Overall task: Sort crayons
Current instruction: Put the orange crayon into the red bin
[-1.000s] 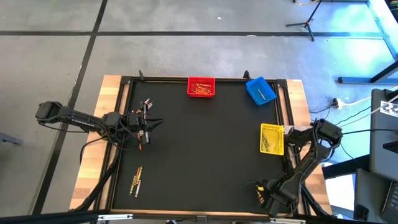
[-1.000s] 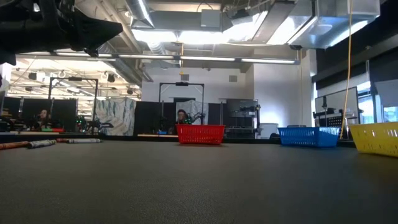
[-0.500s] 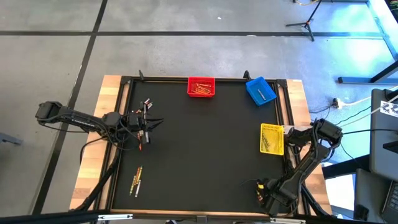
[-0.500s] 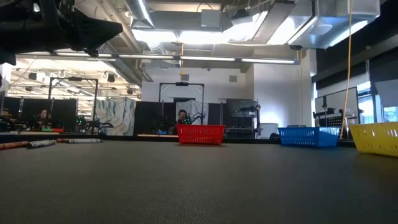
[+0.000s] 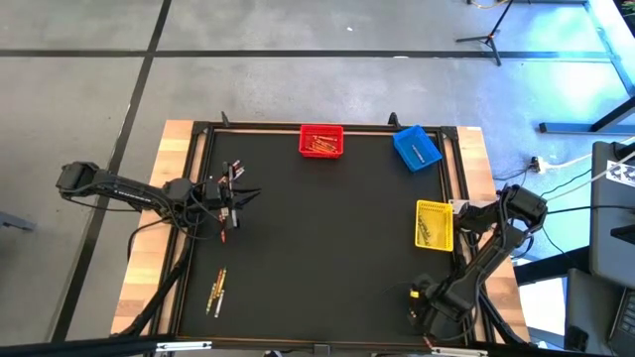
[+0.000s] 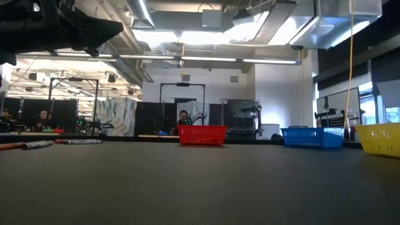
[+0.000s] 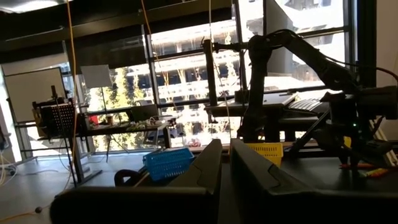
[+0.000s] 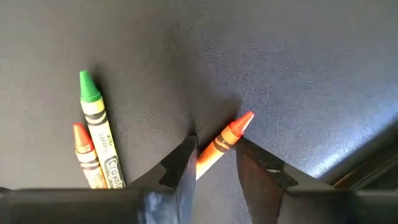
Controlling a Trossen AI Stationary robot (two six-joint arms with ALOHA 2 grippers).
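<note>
Three bins (image 5: pixel 320 140) rest on the black tabletop (image 5: pixel 317 238) amid a workshop.

Three plastic bins stand on the black table (image 5: pixel 317 248): one red bin (image 5: pixel 320 140), one blue bin (image 5: pixel 416 146) and one yellow bin (image 5: pixel 433 222). Two robot arms reach over the table, one on each side. The right wrist view shows three crayons on the mat: one orange crayon (image 8: pixel 222 143) lying between that arm's fingers, one green-tipped crayon (image 8: pixel 99 128) and one more orange-tipped crayon (image 8: pixel 86 154) beside it. From above, a small group of crayons (image 5: pixel 217 288) lies near the table's front left, and a loose cluster of crayons (image 5: pixel 230 171) lies by the left arm; their exact number cannot be told. The red bin holds several orange-red crayons, too small to count.
</note>
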